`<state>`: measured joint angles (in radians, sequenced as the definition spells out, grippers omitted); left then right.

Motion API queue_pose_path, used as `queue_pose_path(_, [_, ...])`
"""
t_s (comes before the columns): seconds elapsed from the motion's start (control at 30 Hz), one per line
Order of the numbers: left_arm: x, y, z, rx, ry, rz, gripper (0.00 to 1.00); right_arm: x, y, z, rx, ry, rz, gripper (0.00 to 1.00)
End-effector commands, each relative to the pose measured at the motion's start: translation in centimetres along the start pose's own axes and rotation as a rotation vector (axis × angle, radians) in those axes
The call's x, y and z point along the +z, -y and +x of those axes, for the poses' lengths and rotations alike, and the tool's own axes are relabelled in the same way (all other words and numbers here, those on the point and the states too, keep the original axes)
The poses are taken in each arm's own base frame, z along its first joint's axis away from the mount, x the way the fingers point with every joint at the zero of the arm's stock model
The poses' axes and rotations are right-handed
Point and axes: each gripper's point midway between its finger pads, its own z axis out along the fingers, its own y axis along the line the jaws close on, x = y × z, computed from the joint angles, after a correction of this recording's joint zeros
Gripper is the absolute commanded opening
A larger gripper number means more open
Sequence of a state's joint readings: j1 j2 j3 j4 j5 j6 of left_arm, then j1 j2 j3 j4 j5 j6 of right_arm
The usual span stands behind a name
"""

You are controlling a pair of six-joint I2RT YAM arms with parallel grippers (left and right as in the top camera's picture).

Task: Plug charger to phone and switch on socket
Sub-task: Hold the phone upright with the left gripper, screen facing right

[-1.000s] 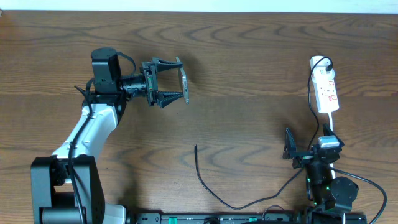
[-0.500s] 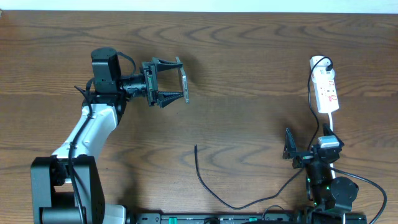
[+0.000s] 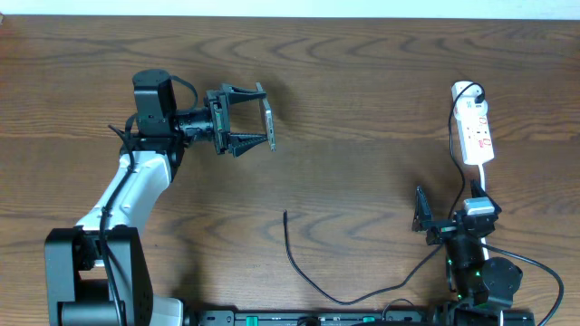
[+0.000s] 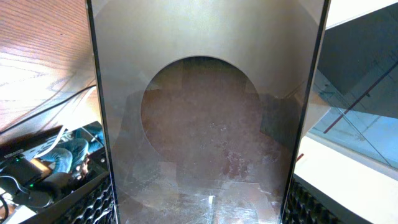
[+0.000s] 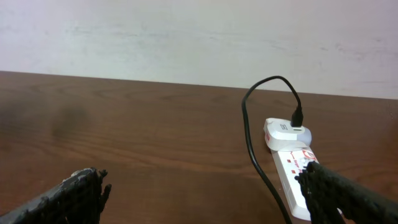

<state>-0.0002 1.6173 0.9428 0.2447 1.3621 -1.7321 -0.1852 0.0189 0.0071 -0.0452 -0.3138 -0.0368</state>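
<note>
The left gripper [image 3: 246, 120] clamps the flat dark glossy phone [image 3: 269, 121] edge-up, and the thin black charger cable [image 3: 301, 270] lies closer in, its plug tip [image 3: 285, 215] aimed towards the phone, well left of the wide-open right gripper [image 5: 199, 193].

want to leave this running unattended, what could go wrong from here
1. The left gripper holds the glossy phone only by its edges, so it could slip or twist when the plug is pushed in.
2. The charger lies loose on the table, its thin tip well away from the open right gripper; a pinch may miss or take it crooked.
</note>
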Motion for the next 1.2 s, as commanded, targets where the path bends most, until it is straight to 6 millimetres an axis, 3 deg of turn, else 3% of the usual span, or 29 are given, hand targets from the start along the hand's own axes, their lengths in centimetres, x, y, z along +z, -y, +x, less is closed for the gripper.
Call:
queue_pose_path(0.0, [-0.27,0.77,1.22,0.034,-0.024,0.007,0.07,0.03,-0.11,0.17,-0.008,-0.005,-0.002,0.99])
queue_pose_path(1.17, [-0.27,0.73,1.36,0.035,-0.032,0.005,0.07,0.03,-0.11,0.14,-0.008,-0.004,-0.002,0.99])
